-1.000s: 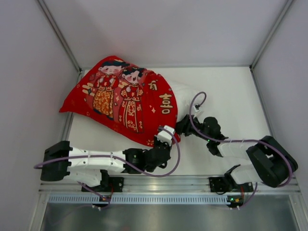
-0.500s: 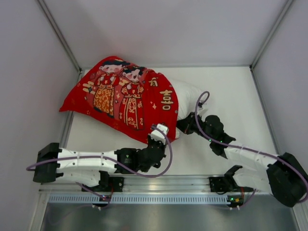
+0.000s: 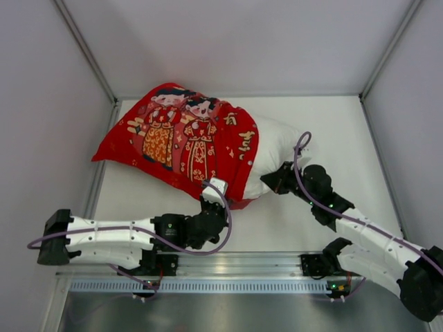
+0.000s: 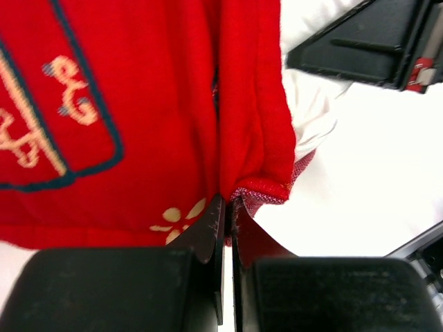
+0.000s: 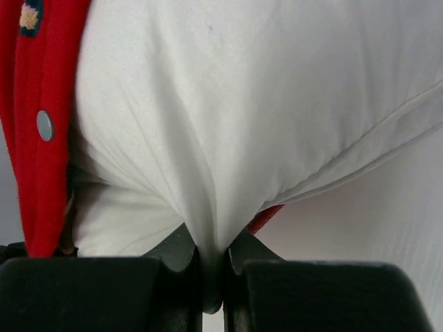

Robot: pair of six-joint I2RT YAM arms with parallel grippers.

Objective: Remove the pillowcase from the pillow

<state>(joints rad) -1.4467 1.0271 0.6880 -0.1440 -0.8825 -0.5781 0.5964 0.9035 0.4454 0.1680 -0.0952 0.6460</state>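
Top external view gives us one pillowcase point(image 3: 187, 142), bright red and printed with two cartoon figures point(image 3: 181, 135), and one white pillow point(image 3: 277, 145). Only the pillow's right end shows, bulging out of the cover's open mouth; the rest is hidden inside the fabric. Both lie on the white bench point(image 3: 339, 131), toward its far left corner.

We count two arms and two pincers. The left pincer point(image 3: 216, 200) sits at the near edge of the pillowcase. In the left wrist view its jaws are closed tight on a fold of the red hem point(image 4: 225, 207). The right pincer point(image 3: 275, 181) meets the near side of the bare pillow end. In the right wrist view it is clamped on a gathered pinch of white pillow cloth point(image 5: 211, 252), the jaws almost together.

One silver snap button point(image 5: 45, 125) shows on the red hem at the left of that view.

From above, the left fingertips are buried under wrist and fabric, so only the left wrist view shows their grip. A black housing point(image 4: 367, 41) is cut off at the upper right of the left wrist view; it is part of the right pincer.
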